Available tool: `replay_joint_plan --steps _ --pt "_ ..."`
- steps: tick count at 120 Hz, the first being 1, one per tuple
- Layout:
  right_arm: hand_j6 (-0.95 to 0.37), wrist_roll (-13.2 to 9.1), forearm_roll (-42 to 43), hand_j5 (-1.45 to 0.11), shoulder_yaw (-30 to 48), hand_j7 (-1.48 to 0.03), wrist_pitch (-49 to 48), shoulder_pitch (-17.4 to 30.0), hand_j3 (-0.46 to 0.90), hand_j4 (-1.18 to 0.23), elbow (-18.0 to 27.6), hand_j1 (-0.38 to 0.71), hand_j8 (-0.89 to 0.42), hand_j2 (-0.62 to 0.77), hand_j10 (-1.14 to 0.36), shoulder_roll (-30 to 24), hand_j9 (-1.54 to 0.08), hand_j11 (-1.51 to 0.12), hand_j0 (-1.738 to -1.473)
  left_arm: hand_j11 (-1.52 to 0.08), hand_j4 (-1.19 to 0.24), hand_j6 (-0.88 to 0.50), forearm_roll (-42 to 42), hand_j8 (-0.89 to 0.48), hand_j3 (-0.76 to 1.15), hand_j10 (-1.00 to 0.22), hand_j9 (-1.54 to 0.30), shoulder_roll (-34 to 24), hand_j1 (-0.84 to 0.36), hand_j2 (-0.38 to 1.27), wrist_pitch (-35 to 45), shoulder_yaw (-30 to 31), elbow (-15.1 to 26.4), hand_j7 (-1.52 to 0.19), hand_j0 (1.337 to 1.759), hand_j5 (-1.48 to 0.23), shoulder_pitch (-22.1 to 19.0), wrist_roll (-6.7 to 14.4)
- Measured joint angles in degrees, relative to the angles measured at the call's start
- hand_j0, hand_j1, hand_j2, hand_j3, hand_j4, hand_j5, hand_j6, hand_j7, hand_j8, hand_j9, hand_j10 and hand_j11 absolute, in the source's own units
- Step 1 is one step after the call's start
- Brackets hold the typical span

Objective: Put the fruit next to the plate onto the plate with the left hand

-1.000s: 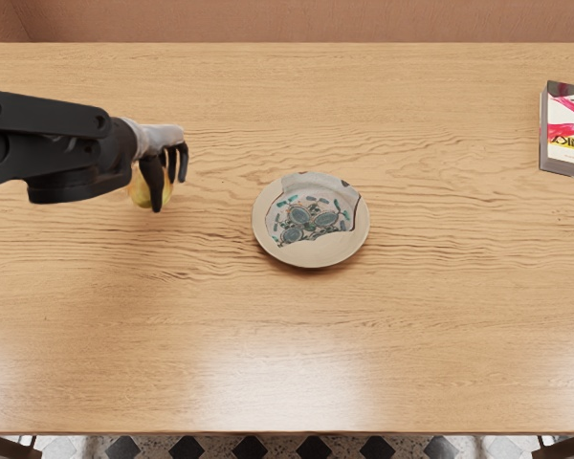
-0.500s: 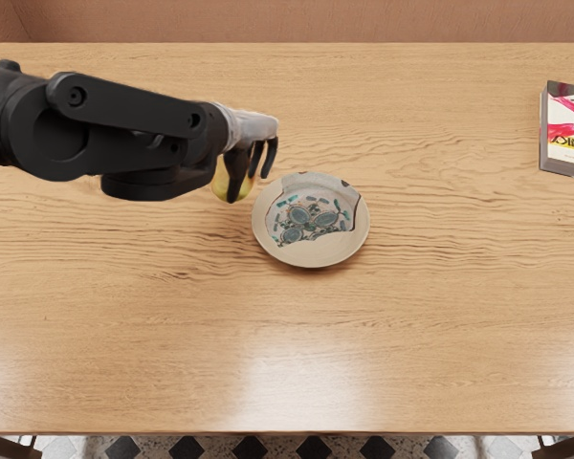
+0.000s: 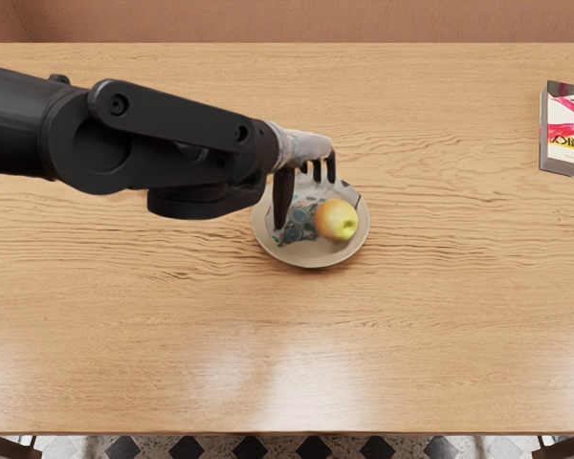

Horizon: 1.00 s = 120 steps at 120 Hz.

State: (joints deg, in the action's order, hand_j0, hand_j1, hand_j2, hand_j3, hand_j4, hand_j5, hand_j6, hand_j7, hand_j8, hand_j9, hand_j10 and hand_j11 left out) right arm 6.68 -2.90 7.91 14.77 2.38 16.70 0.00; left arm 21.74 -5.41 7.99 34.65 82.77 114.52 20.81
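A yellow-red apple (image 3: pixel 336 219) lies on the patterned plate (image 3: pixel 306 253) near the table's middle, toward the plate's right side. My left hand (image 3: pixel 304 177) hangs just above the plate's left and back rim, fingers (image 3: pixel 282 201) spread and pointing down, holding nothing. The apple sits free, a little right of the fingertips. The black left arm reaches in from the left edge and hides part of the plate's left rim. No right arm shows.
A book or magazine (image 3: pixel 567 129) lies at the table's right edge. The wooden table (image 3: pixel 287 335) stretches wide in front of the plate, with its front edge near the bottom of the view.
The left hand carried the apple rightward from the table's left side to the plate, then opened. The apple now rests on the plate, released.
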Motion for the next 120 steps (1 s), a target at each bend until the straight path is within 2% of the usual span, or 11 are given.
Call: replay_joint_plan --steps 16,25,36,53,57,63,75,84,100,120 --pt "-0.03 0.0 0.0 -0.05 0.0 -0.05 0.0 0.0 0.0 -0.03 0.0 -0.31 -0.03 -0.01 -0.03 0.0 -0.05 -0.05 -1.658 -0.42 -0.32 -0.31 -1.5 -0.27 0.0 -0.29 -0.42 -2.3 -0.02 0.12 0.0 -0.2 -0.1 -0.42 1.658 -0.42 0.1 -0.1" --pt "-0.03 0.0 0.0 -0.05 0.0 -0.05 0.0 0.0 0.0 -0.03 0.0 -0.31 -0.03 -0.01 -0.03 0.0 -0.05 -0.05 -1.658 -0.39 -0.3 -0.29 -5.5 -0.26 0.0 -0.28 -0.39 -8.2 0.0 0.1 -0.4 -0.8 -0.2 -0.39 1.658 -0.39 -0.6 -0.2" --pt "-0.03 0.0 0.0 -0.05 0.0 -0.05 0.0 0.0 0.0 -0.03 0.0 -0.31 -0.03 -0.01 -0.03 0.0 -0.05 -0.05 -1.658 -0.37 -0.28 -0.28 -11.8 -0.26 0.0 -0.27 -0.37 -18.5 0.02 0.08 -5.2 -4.7 -0.6 -0.37 1.658 -0.37 -4.9 -0.3" --pt "-0.03 0.0 0.0 -0.05 0.0 -0.05 0.0 0.0 0.0 -0.03 0.0 -0.31 -0.03 -0.01 -0.03 0.0 -0.05 -0.05 -1.658 -0.35 -0.27 -0.27 -16.3 -0.26 0.0 -0.26 -0.35 -32.7 0.03 0.07 -19.6 -15.3 -1.6 -0.35 1.658 -0.35 -15.7 -0.3" --pt "-0.03 0.0 0.0 -0.05 0.0 -0.05 0.0 0.0 0.0 -0.03 0.0 -0.31 -0.03 -0.01 -0.03 0.0 -0.05 -0.05 -1.658 -0.34 -0.26 -0.26 -16.7 -0.26 0.0 -0.26 -0.34 -34.8 0.03 0.06 -23.6 -18.6 -2.4 -0.35 1.658 -0.35 -20.3 -0.3" --pt "-0.03 0.0 0.0 -0.05 0.0 -0.05 0.0 0.0 0.0 -0.03 0.0 -0.31 -0.03 -0.01 -0.03 0.0 -0.05 -0.05 -1.658 -0.34 -0.26 -0.26 -17.4 -0.25 0.0 -0.26 -0.34 -37.3 0.04 0.06 -29.5 -23.7 -3.6 -0.34 1.658 -0.34 -25.2 -0.3" --pt "-0.03 0.0 0.0 -0.05 0.0 -0.05 0.0 0.0 0.0 -0.03 0.0 -0.31 -0.03 -0.01 -0.03 0.0 -0.05 -0.05 -1.658 -0.34 -0.26 -0.26 -22.9 -0.25 0.0 -0.26 -0.34 -43.2 0.04 0.06 -37.8 -30.4 -6.1 -0.34 1.658 -0.34 -31.7 -0.3" --pt "-0.03 0.0 0.0 -0.05 0.0 -0.05 0.0 0.0 0.0 -0.03 0.0 -0.31 -0.03 -0.01 -0.03 0.0 -0.05 -0.05 -1.658 -0.33 -0.26 -0.26 -27.6 -0.25 0.0 -0.25 -0.33 -45.5 0.04 0.06 -40.5 -33.3 -8.4 -0.33 1.658 -0.33 -35.7 -0.3" --pt "-0.03 0.0 0.0 -0.05 0.0 -0.05 0.0 0.0 0.0 -0.03 0.0 -0.31 -0.03 -0.01 -0.03 0.0 -0.05 -0.05 -1.658 -0.33 -0.25 -0.25 -31.4 -0.25 0.0 -0.25 -0.33 -48.5 0.05 0.05 -42.3 -35.7 -12.8 -0.33 1.658 -0.33 -39.6 -0.3" --pt "-0.03 0.0 0.0 -0.05 0.0 -0.05 0.0 0.0 0.0 -0.03 0.0 -0.31 -0.03 -0.01 -0.03 0.0 -0.05 -0.05 -1.658 -0.33 -0.25 -0.25 -32.6 -0.25 0.0 -0.25 -0.33 -47.8 0.05 0.05 -42.9 -36.4 -18.5 -0.33 1.658 -0.33 -41.6 -0.3"
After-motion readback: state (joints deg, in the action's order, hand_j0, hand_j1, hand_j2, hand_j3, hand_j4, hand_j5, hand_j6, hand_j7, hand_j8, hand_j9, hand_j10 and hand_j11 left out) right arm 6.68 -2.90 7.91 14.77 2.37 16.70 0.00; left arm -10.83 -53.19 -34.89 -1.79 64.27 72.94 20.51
